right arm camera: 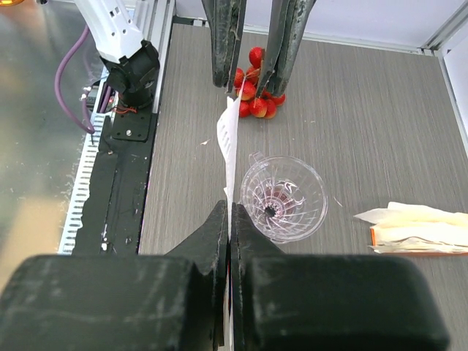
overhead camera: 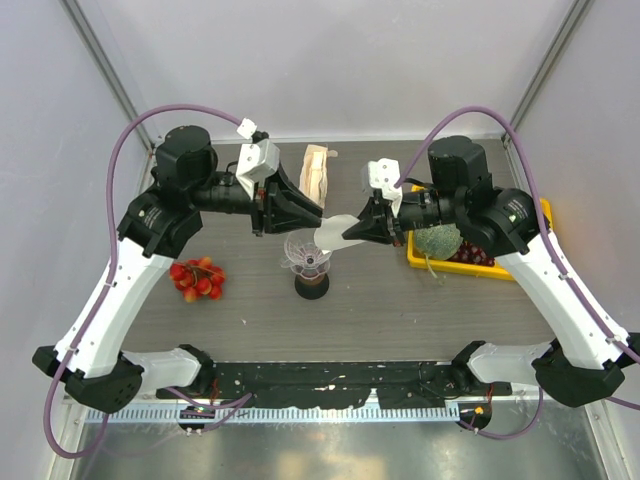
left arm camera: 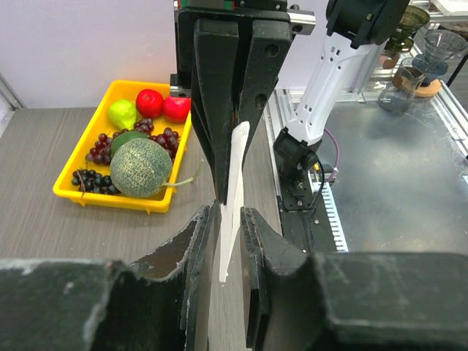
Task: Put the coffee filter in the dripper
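The coffee filter (overhead camera: 334, 232), a thin white paper sheet, hangs in the air between both grippers, just to the right of and above the dripper (overhead camera: 305, 255). My right gripper (right arm camera: 230, 212) is shut on the filter's (right arm camera: 229, 142) near edge. My left gripper (left arm camera: 227, 219) is open, its fingers on either side of the filter's (left arm camera: 235, 175) far edge with a gap on each side. The clear ribbed dripper (right arm camera: 284, 197) stands upright with nothing inside it, beside and below the sheet.
The dripper sits on a dark brown cup (overhead camera: 311, 287). An upright beige packet (overhead camera: 317, 172) stands behind it. A cluster of red fruit (overhead camera: 197, 278) lies to the left. A yellow tray (left arm camera: 102, 199) with a melon (left arm camera: 140, 167) and grapes is on the right.
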`<state>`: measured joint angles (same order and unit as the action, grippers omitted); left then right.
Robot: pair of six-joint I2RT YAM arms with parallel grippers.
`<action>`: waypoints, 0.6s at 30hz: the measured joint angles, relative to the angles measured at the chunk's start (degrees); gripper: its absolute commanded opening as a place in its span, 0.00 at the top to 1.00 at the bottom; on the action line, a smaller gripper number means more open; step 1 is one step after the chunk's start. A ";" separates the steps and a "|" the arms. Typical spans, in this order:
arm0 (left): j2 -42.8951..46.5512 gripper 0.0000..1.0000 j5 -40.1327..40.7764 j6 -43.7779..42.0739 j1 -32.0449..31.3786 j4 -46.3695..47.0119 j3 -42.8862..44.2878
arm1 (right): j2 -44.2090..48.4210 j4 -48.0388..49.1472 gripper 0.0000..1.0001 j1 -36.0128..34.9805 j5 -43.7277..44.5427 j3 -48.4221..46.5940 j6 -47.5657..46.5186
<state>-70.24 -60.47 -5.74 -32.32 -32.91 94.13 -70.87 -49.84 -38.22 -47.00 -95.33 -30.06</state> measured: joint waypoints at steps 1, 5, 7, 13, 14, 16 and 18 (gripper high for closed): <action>-0.09 0.76 0.04 0.20 -0.15 0.02 0.13 | 0.00 0.00 0.95 -0.11 0.00 0.00 -0.04; -0.37 0.78 0.11 0.66 -0.33 0.04 0.24 | 0.00 0.00 0.95 -0.44 0.13 0.00 -0.26; -0.42 0.79 0.35 0.72 -0.33 0.04 0.24 | 0.00 0.00 0.94 -0.48 0.20 0.02 -0.46; -0.44 0.80 0.44 0.76 -0.35 0.02 0.24 | 0.00 -0.09 0.95 -1.01 0.42 0.09 -1.29; -0.44 0.79 0.44 0.76 -0.35 0.02 0.24 | 0.00 -0.17 0.95 -1.07 0.42 0.09 -1.33; -0.44 0.77 0.42 0.74 -0.37 0.02 0.24 | 0.00 -0.24 0.95 -1.16 0.44 0.09 -1.33; -0.42 0.77 0.42 0.55 -0.55 0.00 0.20 | 0.00 -0.26 0.95 -1.16 0.52 0.09 -1.31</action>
<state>-70.65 -60.05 -5.19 -32.86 -32.91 94.32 -70.87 -50.11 -39.38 -46.48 -95.24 -31.38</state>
